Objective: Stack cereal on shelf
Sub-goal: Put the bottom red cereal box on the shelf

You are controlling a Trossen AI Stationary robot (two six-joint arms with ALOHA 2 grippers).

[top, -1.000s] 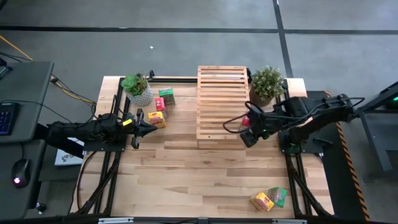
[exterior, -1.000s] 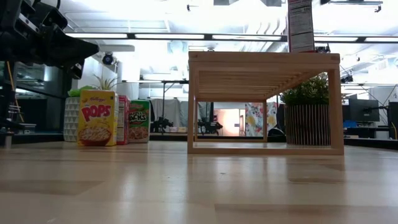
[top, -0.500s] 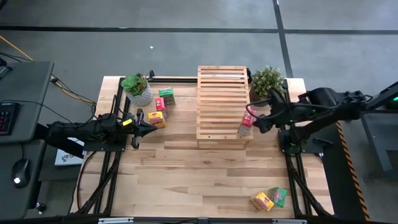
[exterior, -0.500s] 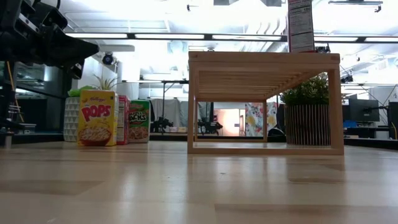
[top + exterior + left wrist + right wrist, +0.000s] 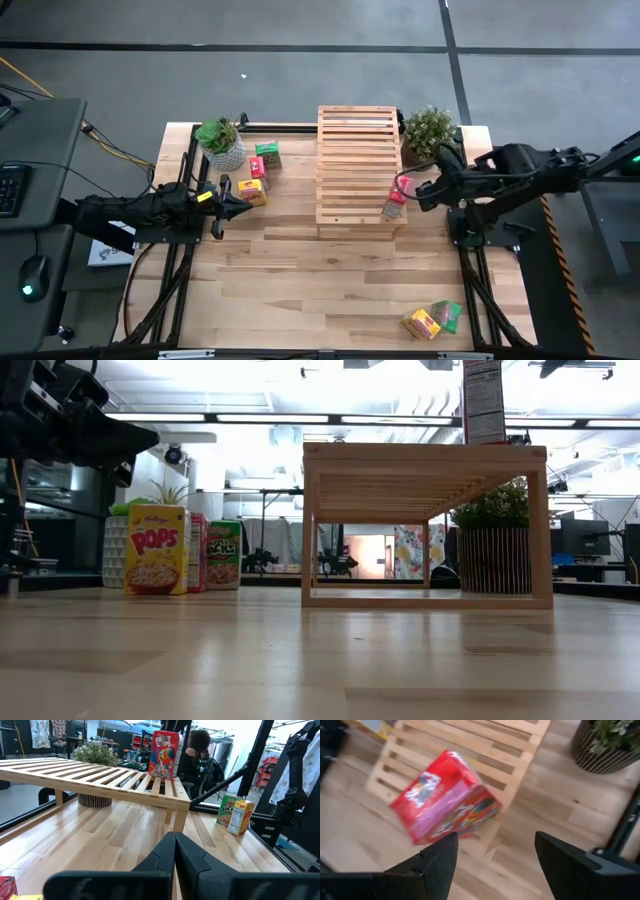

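Right pincer (image 5: pixel 425 190) hangs just right of the shelf (image 5: pixel 356 150) in the high view, fingers spread and holding nothing; the red cereal box (image 5: pixel 394 201) stands on the shelf's near right corner, just beside the fingertips. I judge the first box as placed, with five to go. Left pincer (image 5: pixel 243 198) waits shut and empty at the table's left (image 5: pixel 300 270), close to a yellow box (image 5: pixel 253 191), a second red one (image 5: pixel 257 166) and a green one (image 5: pixel 267 154). Another yellow and green pair (image 5: pixel 432 319) lies at the near right, but the next move calls for the right pincer to go back and close on the red box on the shelf to straighten it.

Low view: the shelf (image 5: pixel 425 525) shows side on, the placed box (image 5: pixel 484 400) upright on top but cut off by the frame edge; the left pincer's closed fingers show at the upper left.

Left wrist view: closed fingers (image 5: pixel 175 865) face the shelf (image 5: pixel 90 772) with the box (image 5: pixel 162 754) standing on it.

Right wrist view: open fingers (image 5: pixel 440 860) frame the blurred red box (image 5: pixel 445 797); whether its base sits flat is hard to tell.
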